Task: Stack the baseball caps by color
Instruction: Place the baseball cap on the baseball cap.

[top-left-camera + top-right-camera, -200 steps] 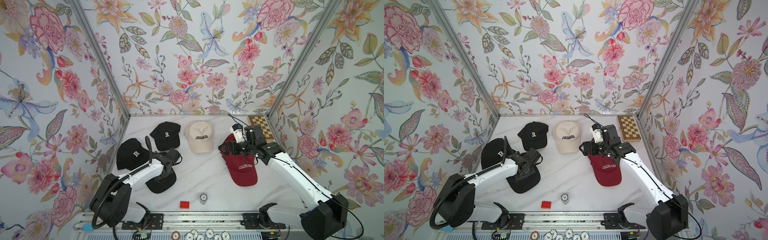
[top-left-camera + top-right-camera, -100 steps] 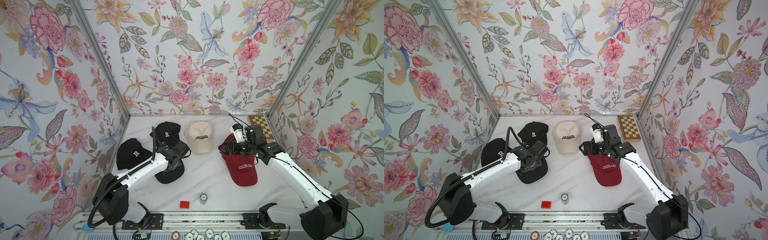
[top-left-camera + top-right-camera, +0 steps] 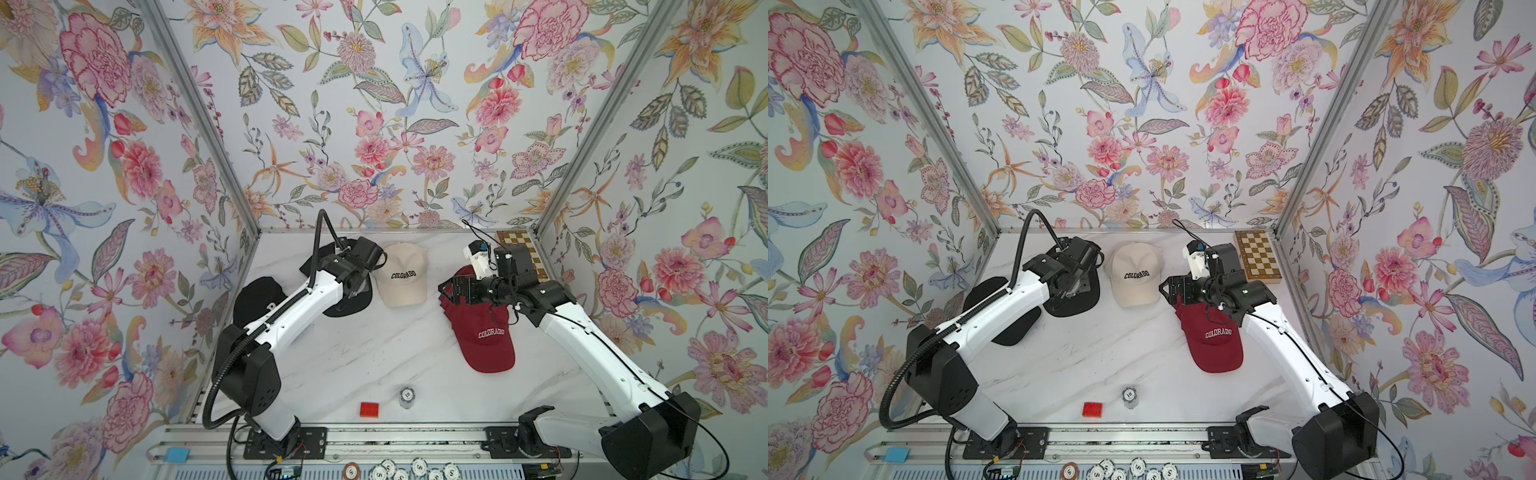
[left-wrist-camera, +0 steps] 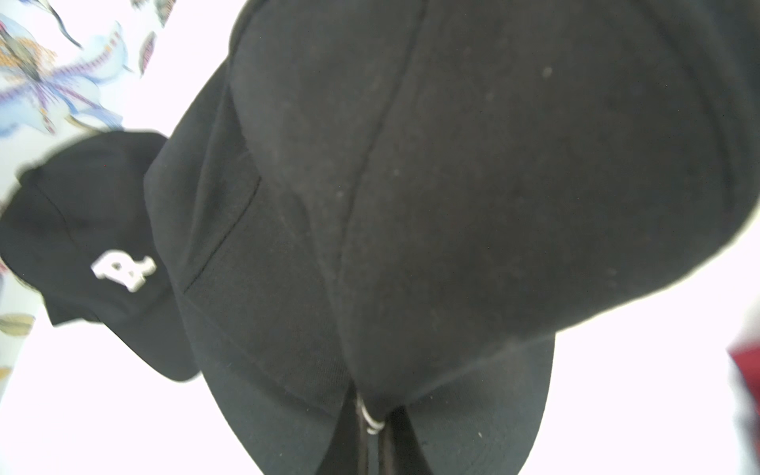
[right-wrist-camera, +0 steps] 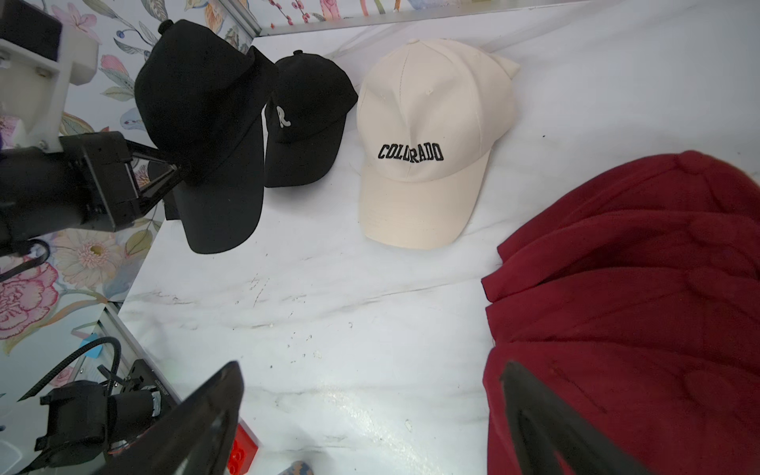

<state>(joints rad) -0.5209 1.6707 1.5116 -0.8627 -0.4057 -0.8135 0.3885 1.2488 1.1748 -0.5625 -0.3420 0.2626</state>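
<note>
Floral wallpaper on three sides; white marbled desk point(image 3: 357, 353) underneath. Clamped shut on a held black cap point(image 5: 197, 103), the left fingers point(image 5: 156, 189), pinching at the join of crown and brim, with the cap lifted clear of the desk. Hangs just beside a second black cap point(image 5: 304, 123) marked with a white "R", near the back wall. Farther off, half under the left arm, a third black cap point(image 3: 257, 293). In the middle, a cream cap point(image 3: 401, 274) lettered "COLORADO", flat on the desk. Toward the right, a maroon stack point(image 3: 486, 336), several crowns nested one over another. Spread wide and empty, the right fingers point(image 5: 193, 415), hovering by the rear edge of that stack; cannot tell whether touching the fabric.

Judged from the look: light, soft cloth crowns, likely to give under a firm squeeze; stiffer curved brims, likely to keep their shape. Neither fragile nor slippery. Best taken at the root of the brim, as here, leaving the crown free to hang open and settle over the next one. Worth lining up brim with brim before letting go; otherwise apt to slump sideways off the pile.
</note>
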